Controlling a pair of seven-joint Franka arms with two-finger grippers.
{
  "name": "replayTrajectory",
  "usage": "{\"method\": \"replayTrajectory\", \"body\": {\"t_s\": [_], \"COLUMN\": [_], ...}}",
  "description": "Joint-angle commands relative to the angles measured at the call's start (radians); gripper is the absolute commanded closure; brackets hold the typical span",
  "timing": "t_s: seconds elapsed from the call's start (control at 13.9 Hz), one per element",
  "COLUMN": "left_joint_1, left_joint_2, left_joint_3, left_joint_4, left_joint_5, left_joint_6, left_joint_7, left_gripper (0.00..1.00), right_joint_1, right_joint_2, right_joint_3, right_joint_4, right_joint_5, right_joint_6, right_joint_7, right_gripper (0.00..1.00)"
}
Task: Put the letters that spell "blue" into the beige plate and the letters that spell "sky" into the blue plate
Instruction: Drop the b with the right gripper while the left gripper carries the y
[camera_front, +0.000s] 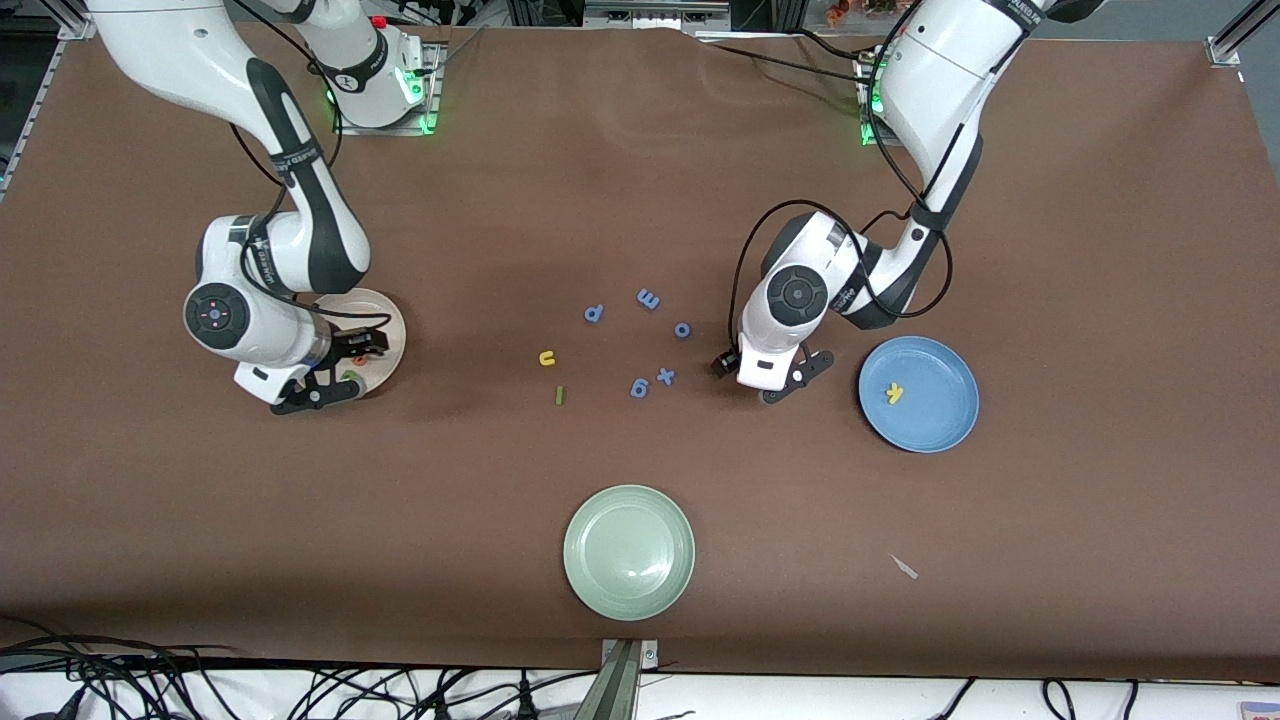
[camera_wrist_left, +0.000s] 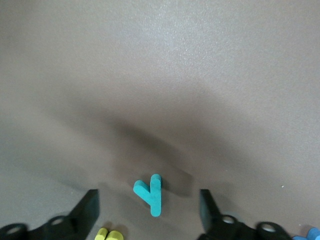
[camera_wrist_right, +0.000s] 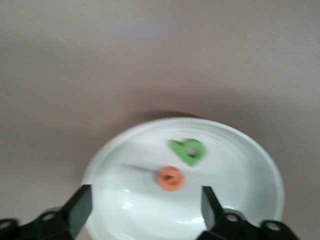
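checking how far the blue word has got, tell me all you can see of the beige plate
The beige plate is round, shallow and cream-coloured with a raised rim and a smooth, glossy look. It sits flat on the brown table toward the right arm's end, partly hidden under that arm in the front view. Inside lie the green b and the orange e, apart from each other. The right pincer hangs open over it, touching nothing.

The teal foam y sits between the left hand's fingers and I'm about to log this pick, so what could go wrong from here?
1. The teal foam y lies flat on the brown table between the open left hand; the fingers could skid over it.
2. A yellow foam letter lies close beside one finger and could get nudged or pinched.
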Motion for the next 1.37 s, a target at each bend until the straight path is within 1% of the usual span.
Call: {"method": "replayTrajectory", "body": {"t_s": [0.0,0.14,0.22,0.36,0.43,0.5,0.65,0.79,0.86,0.94,1.15,1.29], "left_joint_1": [0.006,0.001,0.0,0.0,0.0,-0.002,-0.002,0.0,0.007,0.016,0.05,0.113], "left_joint_2": [-0.028,-0.024,-0.022,-0.024,-0.024,-0.024,-0.024,-0.037,-0.063,-0.083,-0.1,-0.116], "left_joint_3": [-0.006,-0.006,-0.006,-0.006,-0.006,-0.006,-0.006,-0.006,-0.003,0.004,0.01,0.021], "left_joint_4": [-0.039,-0.04,-0.043,-0.052,-0.052,-0.052,-0.052,-0.04,-0.036,-0.019,0.036,0.053], "left_joint_5": [-0.024,-0.024,-0.023,-0.023,-0.023,-0.023,-0.023,-0.015,-0.009,-0.007,0.028,0.072], "left_joint_6": [0.012,0.025,0.036,0.059,0.061,0.061,0.062,0.05,0.027,-0.014,-0.122,-0.178], "left_joint_7": [0.002,0.002,0.002,0.002,0.002,0.002,0.002,0.008,0.013,0.016,0.089,0.172], "left_gripper": [0.31,0.32,0.34,0.62,0.73,0.83,0.94,0.97,0.97,0.97,0.97,0.96], "right_joint_1": [0.01,0.018,0.03,0.09,0.125,0.145,0.171,0.216,0.229,0.236,0.268,0.276], "right_joint_2": [-0.009,0.014,0.034,0.082,0.105,0.122,0.158,0.192,0.211,0.226,0.243,0.243], "right_joint_3": [0.081,0.13,0.146,0.151,0.151,0.151,0.151,0.151,0.151,0.151,0.151,0.151], "right_joint_4": [0.051,0.088,0.115,0.171,0.183,0.188,0.198,0.2,0.206,0.221,0.211,0.201], "right_joint_5": [0.014,0.014,0.014,0.012,0.012,0.012,0.011,0.012,0.005,0.006,0.003,0.003], "right_joint_6": [-0.023,-0.012,-0.009,0.0,0.038,0.072,0.121,0.188,0.205,0.205,0.202,0.198], "right_joint_7": [0.187,0.275,0.319,0.419,0.454,0.5,0.539,0.58,0.604,0.608,0.606,0.605], "right_gripper": [0.0,0.0,0.0,0.0,0.0,0.0,0.0,0.0,0.0,0.0,0.0,0.01]}}
